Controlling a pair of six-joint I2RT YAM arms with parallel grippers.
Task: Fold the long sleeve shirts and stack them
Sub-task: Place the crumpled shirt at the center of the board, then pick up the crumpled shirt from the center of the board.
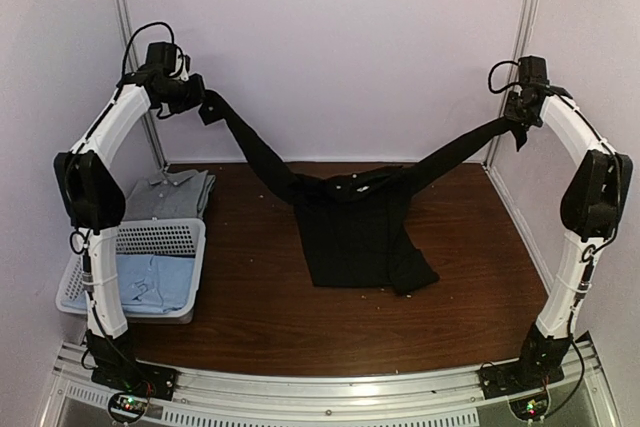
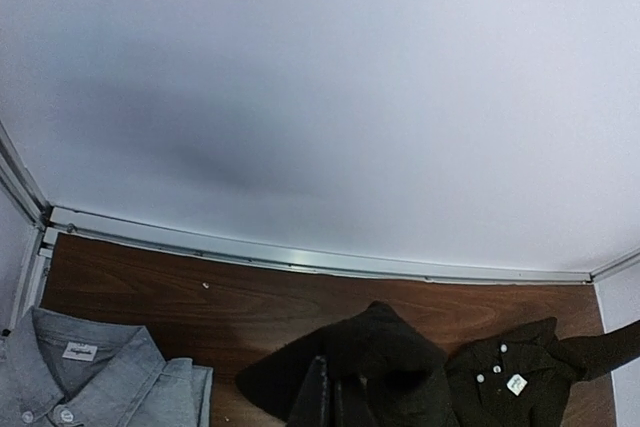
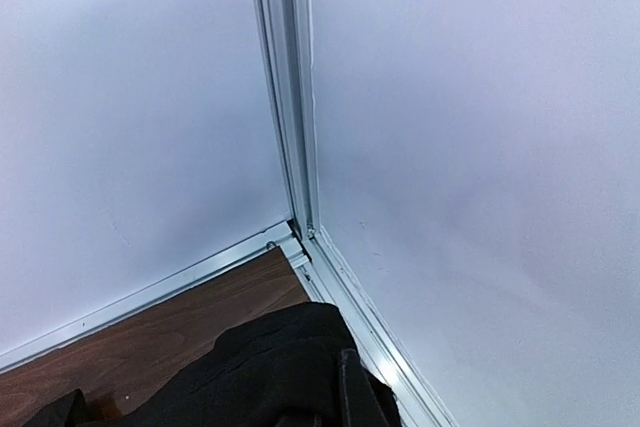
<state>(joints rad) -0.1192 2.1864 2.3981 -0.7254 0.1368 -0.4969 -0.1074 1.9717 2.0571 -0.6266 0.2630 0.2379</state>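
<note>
Black shirt (image 1: 350, 232) seemingly strung between both fingers (image 1: 192, 95)

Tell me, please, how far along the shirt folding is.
Done: the grey shirt looks folded behind the basket. In hand: the left hand and right hand hold the black shirt by its sleeves. Left: folding it and the light blue shirt in the basket, then stacking.

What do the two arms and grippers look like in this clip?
The left arm and right arm match: white links, bulky black joints, black bases, thin black cables looping at the wrists. Left gripper and right gripper are black.
</note>
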